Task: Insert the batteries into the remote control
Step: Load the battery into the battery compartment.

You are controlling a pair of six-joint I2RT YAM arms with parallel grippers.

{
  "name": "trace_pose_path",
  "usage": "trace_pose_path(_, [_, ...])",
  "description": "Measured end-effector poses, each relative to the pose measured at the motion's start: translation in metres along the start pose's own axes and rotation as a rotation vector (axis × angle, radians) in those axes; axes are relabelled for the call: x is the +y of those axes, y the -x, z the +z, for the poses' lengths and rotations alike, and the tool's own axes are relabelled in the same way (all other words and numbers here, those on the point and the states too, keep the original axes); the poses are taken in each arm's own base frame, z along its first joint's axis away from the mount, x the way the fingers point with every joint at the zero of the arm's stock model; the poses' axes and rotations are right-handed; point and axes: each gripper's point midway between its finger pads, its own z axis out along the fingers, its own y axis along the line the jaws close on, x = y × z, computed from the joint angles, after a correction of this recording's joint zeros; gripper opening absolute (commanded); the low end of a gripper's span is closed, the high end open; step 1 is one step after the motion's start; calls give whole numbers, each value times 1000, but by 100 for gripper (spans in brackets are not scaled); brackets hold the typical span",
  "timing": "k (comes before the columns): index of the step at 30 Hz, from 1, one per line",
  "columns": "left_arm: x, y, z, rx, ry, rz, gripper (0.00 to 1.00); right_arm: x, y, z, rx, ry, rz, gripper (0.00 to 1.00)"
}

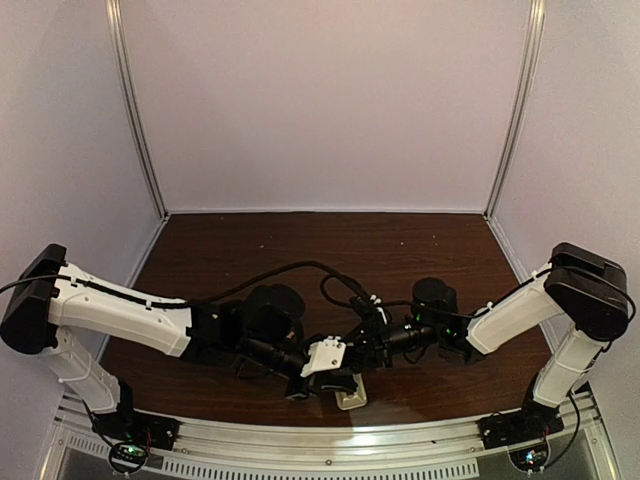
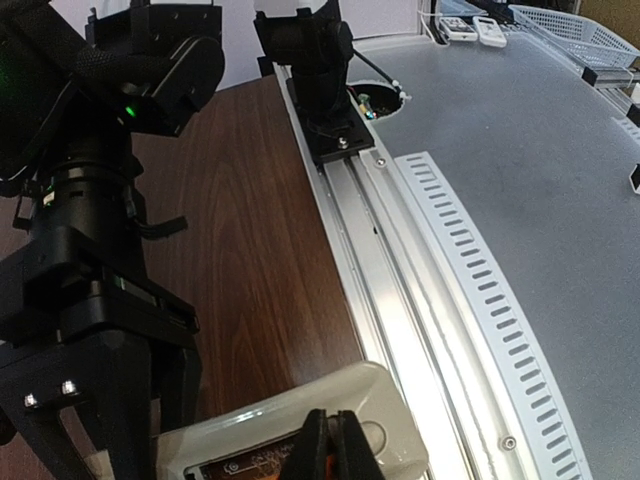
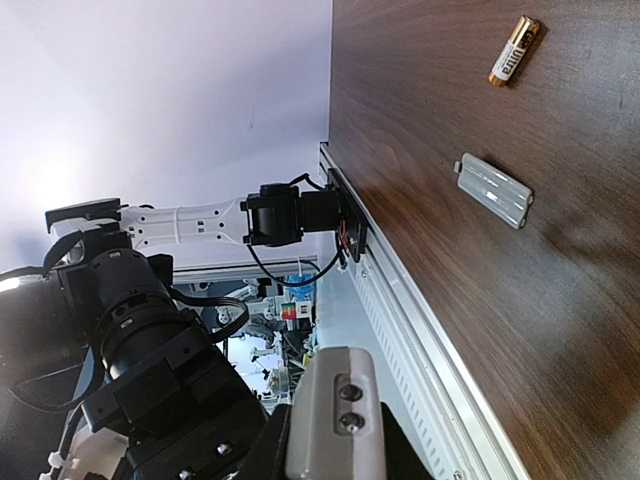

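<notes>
The remote control [image 1: 352,397] lies back up at the table's near edge, pale beige with its battery bay [image 2: 240,462] uncovered. My right gripper [image 3: 335,445] is shut on the remote control's end [image 3: 332,400], whose face shows two small round lenses. My left gripper [image 2: 332,440] is shut, and its tips stand over the bay beside the remote's rounded end [image 2: 385,405]. A sliver of orange-copper shows low between the fingers; I cannot tell what it is. One of the batteries [image 3: 515,50], copper-gold, lies loose on the dark wood. In the top view both grippers meet over the remote.
A small flat pale grey plate [image 3: 493,190] lies on the wood near the loose battery. An aluminium rail [image 2: 370,230] runs along the near table edge, with the right arm's base [image 2: 320,90] bolted to it. Beyond it is a grey slotted surface [image 2: 470,260].
</notes>
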Motion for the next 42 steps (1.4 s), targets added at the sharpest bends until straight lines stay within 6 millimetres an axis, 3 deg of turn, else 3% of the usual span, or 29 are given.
trace_pose_path(19, [0,5,-5,-66,-14,46,2,12,0,-2,-10,23,0,0])
trace_pose_path(22, [5,11,-6,-98,-3,60,2,17,0,0,-16,37,5,0])
trace_pose_path(25, [24,11,-10,-112,55,69,2,21,-16,7,34,48,34,0])
trace_pose_path(30, [31,9,-13,-109,79,77,3,16,-16,7,25,18,95,0])
trace_pose_path(36, [32,11,-19,-98,107,85,10,12,-17,2,16,-49,55,0])
trace_pose_path(42, [28,16,-16,-29,168,115,32,10,-12,-3,14,-113,-58,0])
